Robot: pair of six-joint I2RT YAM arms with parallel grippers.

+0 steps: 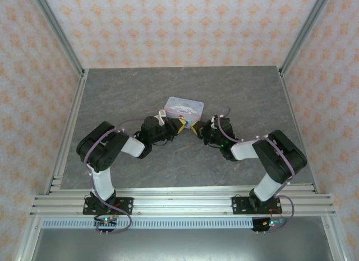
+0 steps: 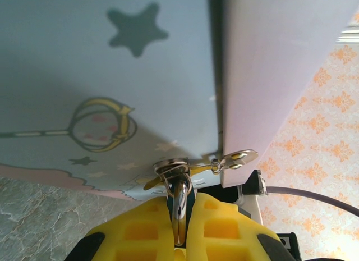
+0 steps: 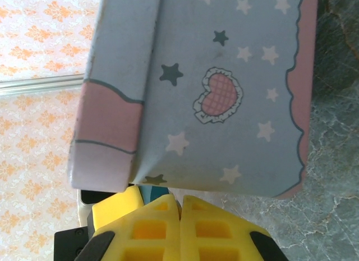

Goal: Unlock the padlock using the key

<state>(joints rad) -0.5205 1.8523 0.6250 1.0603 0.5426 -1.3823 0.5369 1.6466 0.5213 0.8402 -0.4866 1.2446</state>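
We found 2 claws at 1 pale-blue, star-printed rectangular tin (image 1: 184,108): L claw (image 2: 178,213) pinched the silvery, curved padlock shackle (image 2: 180,189); R claw (image 3: 180,207), ribbed yellow fingers (image 3: 213,223) pressed together.

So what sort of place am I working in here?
Probably a purpose-built robot test cell rather than a home: aluminium frame rails, wallpaper-patterned panels on three sides, and a grey stone-look tabletop.

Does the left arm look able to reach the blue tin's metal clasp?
Probably yes: the left end effector sits right at the clasp, shut on a silver loop there, nothing between.
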